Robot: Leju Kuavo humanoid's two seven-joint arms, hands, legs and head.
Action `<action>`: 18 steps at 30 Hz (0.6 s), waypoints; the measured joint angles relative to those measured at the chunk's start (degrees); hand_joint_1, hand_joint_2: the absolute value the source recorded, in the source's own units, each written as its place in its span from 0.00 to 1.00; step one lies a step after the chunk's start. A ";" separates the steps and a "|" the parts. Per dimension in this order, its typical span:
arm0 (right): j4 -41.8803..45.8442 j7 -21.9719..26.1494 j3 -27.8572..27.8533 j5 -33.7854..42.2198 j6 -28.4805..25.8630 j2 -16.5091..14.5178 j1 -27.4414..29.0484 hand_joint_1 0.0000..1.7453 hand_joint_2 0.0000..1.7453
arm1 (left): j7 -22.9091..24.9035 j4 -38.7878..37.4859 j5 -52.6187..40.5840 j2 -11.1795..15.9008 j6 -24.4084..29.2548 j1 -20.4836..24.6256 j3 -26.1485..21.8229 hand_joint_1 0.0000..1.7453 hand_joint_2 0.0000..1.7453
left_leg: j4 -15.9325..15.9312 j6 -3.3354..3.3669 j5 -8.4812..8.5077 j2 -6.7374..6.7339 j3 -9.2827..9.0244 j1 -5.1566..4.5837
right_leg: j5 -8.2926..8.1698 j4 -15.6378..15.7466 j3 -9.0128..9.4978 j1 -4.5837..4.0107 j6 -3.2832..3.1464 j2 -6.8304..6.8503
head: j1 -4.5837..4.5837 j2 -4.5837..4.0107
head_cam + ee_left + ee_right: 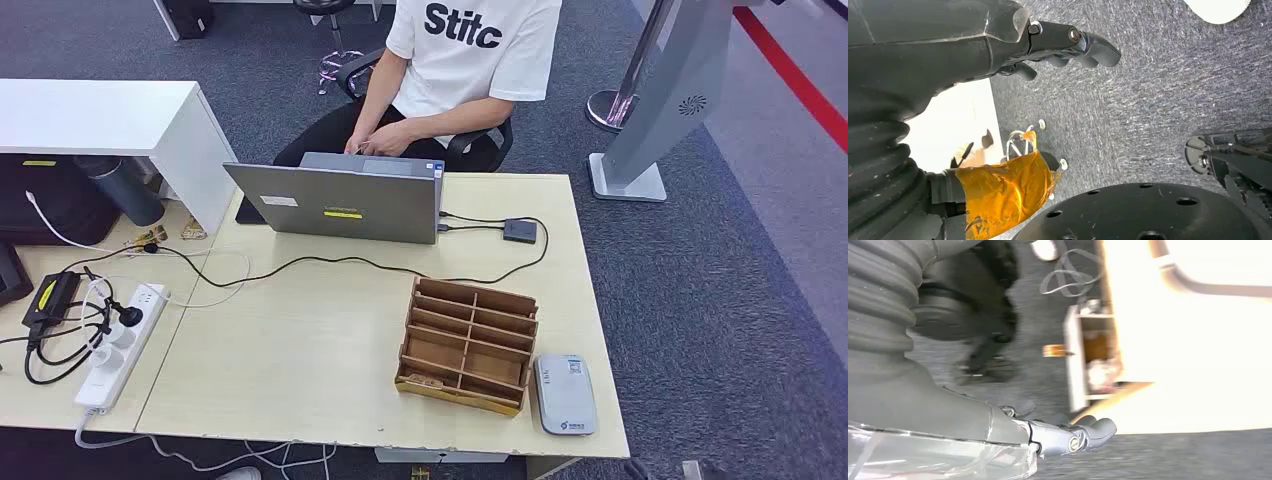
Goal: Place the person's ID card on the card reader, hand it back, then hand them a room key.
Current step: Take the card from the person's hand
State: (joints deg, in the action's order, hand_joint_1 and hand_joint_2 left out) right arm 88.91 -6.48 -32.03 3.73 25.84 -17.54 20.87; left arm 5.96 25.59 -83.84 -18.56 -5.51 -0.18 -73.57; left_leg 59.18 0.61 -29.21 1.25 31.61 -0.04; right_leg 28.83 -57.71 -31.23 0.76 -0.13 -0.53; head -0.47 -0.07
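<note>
On the left we are seeing a white power strip (pixel 120 345) lying on the pale desk (pixel 300 340), its cables trailing. At centre, a grey laptop (pixel 340 200) is facing a seated person (pixel 450 70), whose hands are holding something small that we cannot identify. Rightwards, a wooden organiser (pixel 468 345) is sitting just beside the white card reader (pixel 565 394). Our left hand (pixel 1068 47) and right hand (pixel 1068 432) are hanging over carpet, fingers extended, holding nothing.
</note>
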 joint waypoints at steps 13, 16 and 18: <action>0.30 8.83 -4.26 5.36 6.86 -1.63 -7.04 0.00 1.00 | -0.51 0.00 -2.57 -0.07 0.37 0.00 -0.04 0.00 1.00 | 0.03 0.00 0.00 0.01 0.02 0.00 | 0.00 0.00 -0.02 0.00 0.01 0.00 | -0.01 0.00; 2.20 9.91 -3.59 4.70 5.64 -1.90 -6.63 0.00 1.00 | -0.51 0.00 -2.43 -0.08 0.73 0.00 -0.04 0.00 1.00 | 0.03 0.00 0.00 0.00 0.02 0.00 | 0.00 0.00 -0.02 0.00 0.01 0.00 | -0.01 0.00; 3.61 10.19 -2.87 4.69 5.27 -2.01 -6.26 0.00 1.00 | -0.51 0.00 -2.34 -0.09 0.85 0.00 -0.04 0.00 1.00 | 0.03 0.00 0.00 0.00 0.02 0.00 | 0.00 0.00 -0.03 0.00 0.01 0.00 | 0.00 0.00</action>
State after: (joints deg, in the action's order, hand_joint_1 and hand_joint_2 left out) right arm 92.51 3.71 -34.89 8.43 31.11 -19.55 14.61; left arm 5.44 25.59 -86.18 -18.64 -4.66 -0.19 -73.61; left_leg 59.21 0.61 -29.22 1.25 31.63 -0.04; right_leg 28.83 -57.71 -31.26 0.76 -0.13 -0.53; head -0.47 -0.07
